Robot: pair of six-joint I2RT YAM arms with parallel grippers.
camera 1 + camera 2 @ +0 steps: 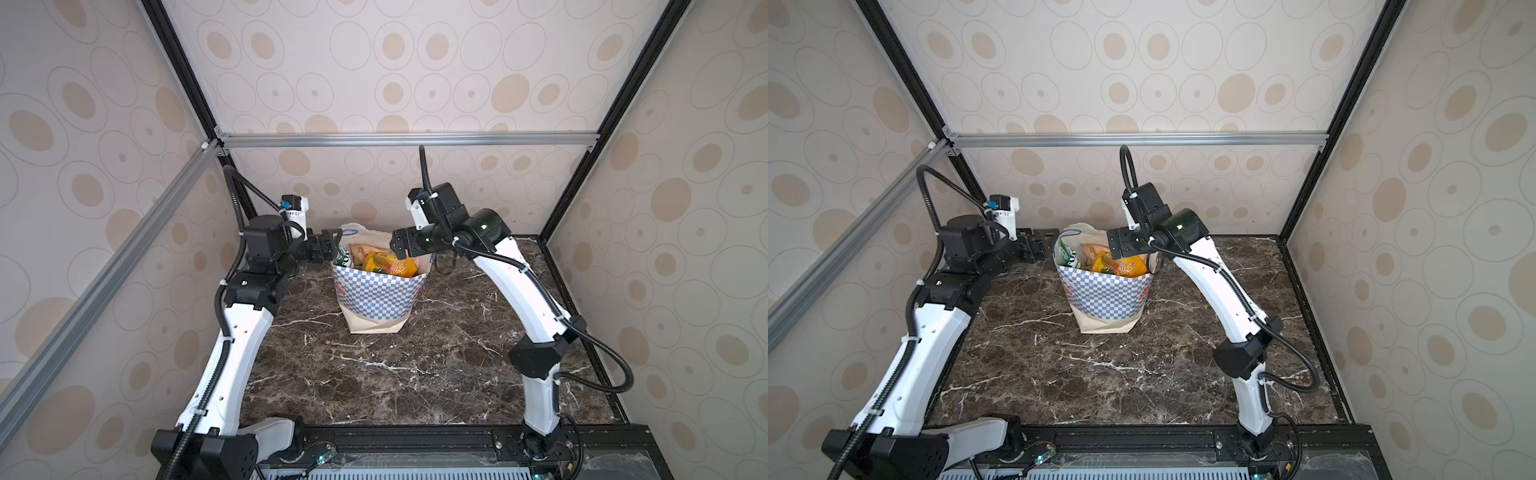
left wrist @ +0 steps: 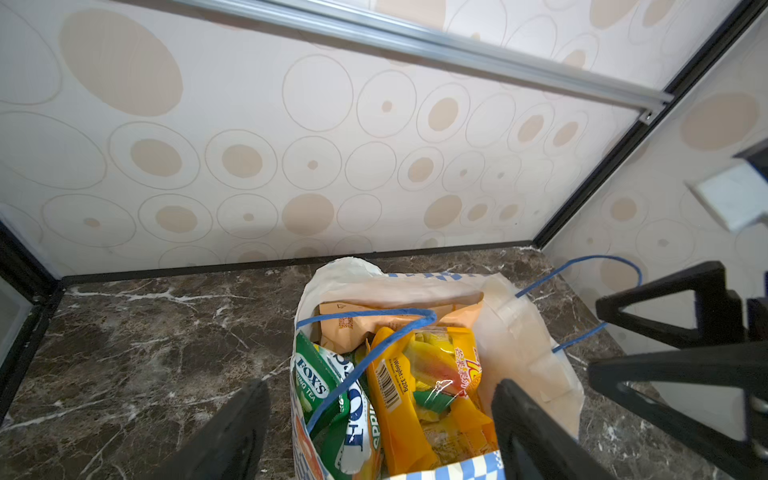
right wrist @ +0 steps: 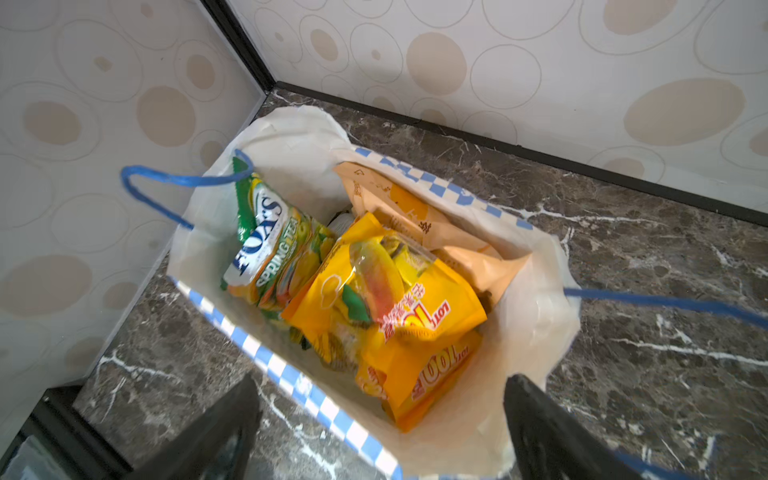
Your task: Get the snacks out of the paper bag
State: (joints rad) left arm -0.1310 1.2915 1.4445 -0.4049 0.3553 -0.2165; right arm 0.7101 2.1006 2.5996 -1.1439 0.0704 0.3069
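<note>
The paper bag (image 1: 374, 299) stands upright on the worktop (image 1: 374, 374), mouth open, between both end effectors. The right end effector (image 1: 397, 245), wide and empty, hangs just above the mouth. The glossy yellow-orange packet (image 3: 386, 307) lies directly below and ahead of it, long axis roughly crossing the jaw line, so this arm looks better placed. The left end effector (image 1: 334, 245), also wide and empty, sits at the rim beside the green Fox's Spring Tea packet (image 3: 266, 245).
</note>
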